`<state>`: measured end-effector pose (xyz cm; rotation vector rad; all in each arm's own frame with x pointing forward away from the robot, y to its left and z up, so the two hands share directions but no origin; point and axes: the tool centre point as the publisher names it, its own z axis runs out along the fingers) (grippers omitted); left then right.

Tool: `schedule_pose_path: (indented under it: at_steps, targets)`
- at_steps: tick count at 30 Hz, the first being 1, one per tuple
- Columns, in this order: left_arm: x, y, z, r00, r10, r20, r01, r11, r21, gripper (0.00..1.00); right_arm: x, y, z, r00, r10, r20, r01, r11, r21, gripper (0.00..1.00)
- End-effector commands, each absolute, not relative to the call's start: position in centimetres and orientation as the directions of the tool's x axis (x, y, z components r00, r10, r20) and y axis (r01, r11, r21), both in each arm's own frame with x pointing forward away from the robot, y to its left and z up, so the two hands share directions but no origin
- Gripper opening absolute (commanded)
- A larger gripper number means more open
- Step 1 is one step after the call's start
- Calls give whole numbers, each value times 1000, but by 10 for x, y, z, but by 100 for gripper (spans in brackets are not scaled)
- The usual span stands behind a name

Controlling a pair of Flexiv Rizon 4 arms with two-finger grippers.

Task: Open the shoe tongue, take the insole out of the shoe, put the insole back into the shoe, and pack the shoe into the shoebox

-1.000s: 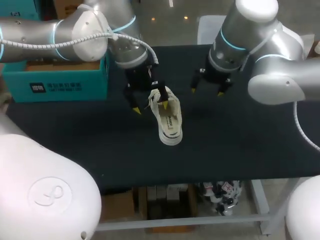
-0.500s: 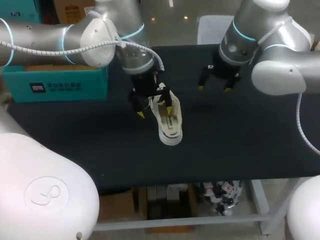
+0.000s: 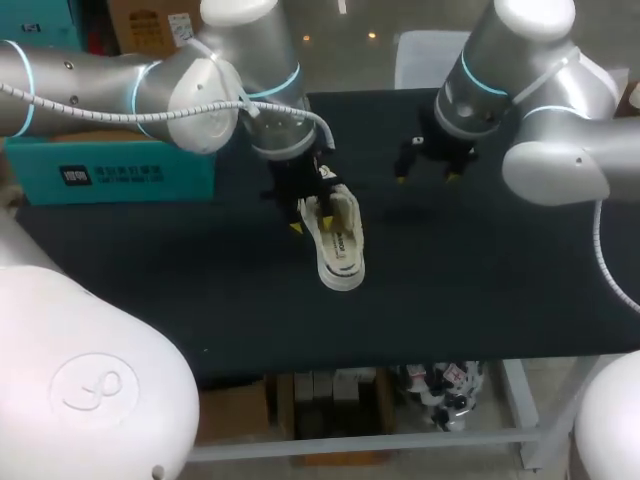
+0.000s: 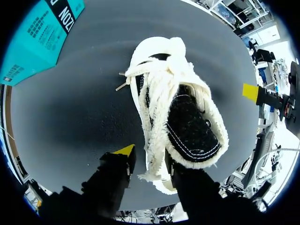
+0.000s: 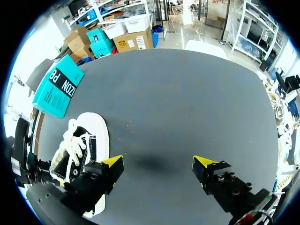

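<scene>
Table (image 3: 480,290): big and black, and everything sits on it.
Shoebox (image 3: 110,165): blue-green, at my left side of the table, well apart from the shoe. I cannot see into it.
Left arm: comes in from the left and hangs right over the shoe.
Right arm: comes in from the right and hangs over bare table, near the shoe.
Shoe (image 3: 340,245): black and white, resting on its sole near the middle of the table, with fluffy white laces (image 4: 159,75) bunched on top.
Insole: light, with print on it, and it shows in the shoe's opening.
Left gripper (image 3: 310,220): fingers a little apart, one outside the shoe's side wall and one at the opening. The outer finger looks just off the shoe, so it is not gripping yet.
Right gripper (image 3: 424,178): fingers spread wide, holding nothing.
Done so far: I think almost nothing. The tongue does not look pulled open.
Left to do: open the tongue, take the insole out, put it back, and pack the shoe in the box.
</scene>
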<state>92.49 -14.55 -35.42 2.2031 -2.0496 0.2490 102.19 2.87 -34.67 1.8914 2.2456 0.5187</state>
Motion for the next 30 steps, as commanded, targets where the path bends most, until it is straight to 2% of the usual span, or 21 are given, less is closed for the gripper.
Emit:
schedule_pose_path:
  at_steps: [1, 10, 30]
  targets:
    - [928, -144, -355, 84, -978, 191, -995, -92, -38, 0, 1022, 31, -350, -210, 974, 89, 914, 163, 371, 100]
    - [937, -141, -356, 120, -976, 183, -989, -135, -69, 0, 1026, 41, -356, -261, 963, 63, 911, 224, 345, 100]
    - [943, -122, -288, 72, -978, 194, -972, -113, -207, 0, 1050, 43, -346, -289, 955, -63, 922, 295, 251, 100]
